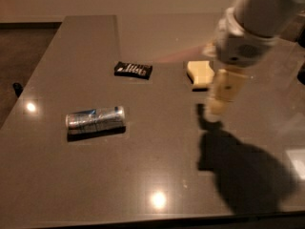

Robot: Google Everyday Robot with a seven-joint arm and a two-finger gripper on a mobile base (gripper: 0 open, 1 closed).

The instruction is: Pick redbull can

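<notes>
The redbull can (95,119) lies on its side at the left of the grey table (152,175), silver with blue panels, its long axis running left to right. My gripper (218,109) hangs from the white arm at the upper right, above the table's middle right, well to the right of the can and just in front of the cream block. It holds nothing that I can see.
A flat black packet (133,70) lies behind the can. A cream-coloured block (199,74) lies right of the packet, partly hidden by the gripper. The arm's shadow falls on the table at the lower right. The table's left edge drops to dark floor.
</notes>
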